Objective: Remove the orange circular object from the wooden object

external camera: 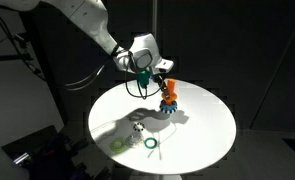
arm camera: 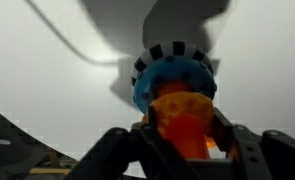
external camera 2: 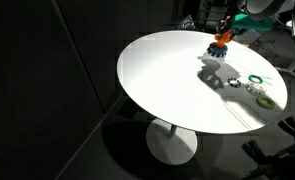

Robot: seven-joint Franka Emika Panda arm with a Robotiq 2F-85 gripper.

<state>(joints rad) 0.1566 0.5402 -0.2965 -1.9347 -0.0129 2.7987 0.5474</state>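
Observation:
The orange circular object (arm camera: 179,108) sits between my gripper's (arm camera: 182,150) two black fingers, which close on its sides. A darker orange-brown column below it (arm camera: 184,138) looks like the wooden peg, though I cannot separate the two clearly. Behind them lies the blue toothed ring (arm camera: 172,72). In both exterior views the orange ring (external camera: 168,94) (external camera 2: 223,37) stands just above the blue toothed ring (external camera: 168,109) (external camera 2: 219,48) near the round table's far side. The gripper (external camera: 163,80) comes down onto it from above.
The white round table (external camera: 202,135) (external camera 2: 167,80) also holds a pale yellow ring (external camera: 119,144) (external camera 2: 268,100), a green ring (external camera: 150,146) (external camera 2: 257,80) and a small white object (external camera: 137,127) (external camera 2: 232,82). These lie near the front edge, away from the gripper. The surroundings are dark.

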